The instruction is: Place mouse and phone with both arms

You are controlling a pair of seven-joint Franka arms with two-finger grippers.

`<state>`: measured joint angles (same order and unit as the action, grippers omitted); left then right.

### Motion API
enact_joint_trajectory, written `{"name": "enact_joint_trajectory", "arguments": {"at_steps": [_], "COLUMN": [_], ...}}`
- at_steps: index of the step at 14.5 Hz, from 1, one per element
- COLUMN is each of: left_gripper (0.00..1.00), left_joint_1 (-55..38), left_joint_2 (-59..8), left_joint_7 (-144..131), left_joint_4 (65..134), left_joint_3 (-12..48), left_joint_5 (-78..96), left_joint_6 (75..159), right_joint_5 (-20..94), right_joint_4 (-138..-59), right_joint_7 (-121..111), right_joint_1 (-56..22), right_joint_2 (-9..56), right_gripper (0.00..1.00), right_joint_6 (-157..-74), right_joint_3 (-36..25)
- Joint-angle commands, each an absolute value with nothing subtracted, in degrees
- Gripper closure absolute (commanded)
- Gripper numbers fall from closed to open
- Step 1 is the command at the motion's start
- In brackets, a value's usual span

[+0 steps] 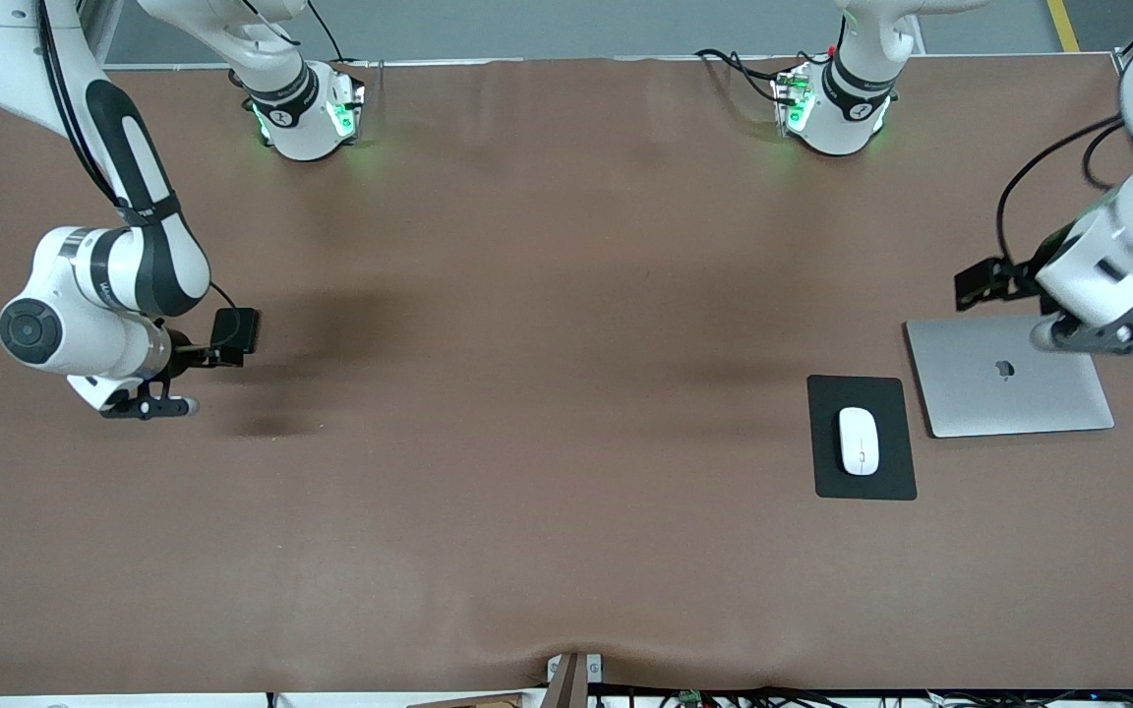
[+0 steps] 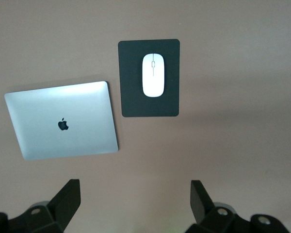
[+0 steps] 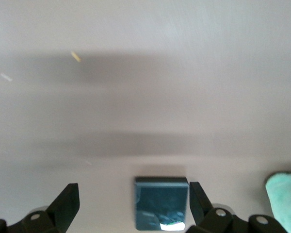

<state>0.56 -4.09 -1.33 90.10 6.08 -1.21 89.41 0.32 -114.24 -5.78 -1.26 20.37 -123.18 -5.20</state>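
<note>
Phone [image 3: 161,203] shows in the right wrist view, glossy black, its lower end cut off, lying between the spread fingers of the right gripper [image 3: 134,206], untouched. White oval mouse [image 1: 859,441] sits on the black mouse pad [image 1: 862,484] beside the closed silver laptop [image 1: 1009,393]. Left gripper [image 2: 136,206] hangs over the laptop, fingers apart, empty.

The brown surface [image 1: 527,442] carries a closed silver laptop [image 1: 1009,379] toward the left arm's end. Just beside it lies a black mouse pad [image 1: 862,438]. Toward the right arm's end a glossy dark slab, probably the phone [image 3: 161,203], appears to rest on the surface.
</note>
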Motion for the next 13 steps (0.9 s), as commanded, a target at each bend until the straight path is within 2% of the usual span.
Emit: {"name": "enact_joint_trajectory", "arguments": {"at_steps": [1, 2, 4, 6, 10, 13], "left_gripper": [0.0, 0.0, 0.0, 0.0, 0.0, 0.0], "left_joint_1": [-1.05, -1.75, -2.11, -5.69, -5.36, -4.4], "left_joint_2": [0.78, 1.66, 2.46, 2.98, 2.81, 2.64], "left_joint_7": [0.52, 0.79, 1.05, 2.89, 4.48, 4.31], "left_joint_4": [90.35, 90.26, 90.26, 90.26, 89.91, 90.79], "left_joint_3": [3.7, 3.34, 3.16, -1.11, -2.11, -1.76], "left_joint_5": [0.97, 0.79, 0.27, 0.09, 0.79, 0.79], "left_joint_6": [85.88, 85.43, 84.3, 82.97, 83.06, 83.84], "right_joint_5": [3.85, 4.74, 5.36, 5.28, 4.66, 4.66], "right_joint_4": [-104.28, -100.24, -88.65, -80.63, -71.65, -68.82], "right_joint_7": [-4.75, -4.4, -4.31, -4.39, -4.66, -4.48], "right_joint_1": [-2.98, -2.99, -3.16, -4.21, -4.4, -4.04], "right_joint_2": [24.77, 26.18, 29.78, 31.37, 31.03, 29.11], "right_gripper": [0.0, 0.0, 0.0, 0.0, 0.0, 0.0], "right_joint_6": [-120.24, -118.06, -108.6, -100.84, -94.93, -90.28], "right_joint_3": [-5.19, -5.19, -5.19, -5.19, -5.27, -5.71]}}
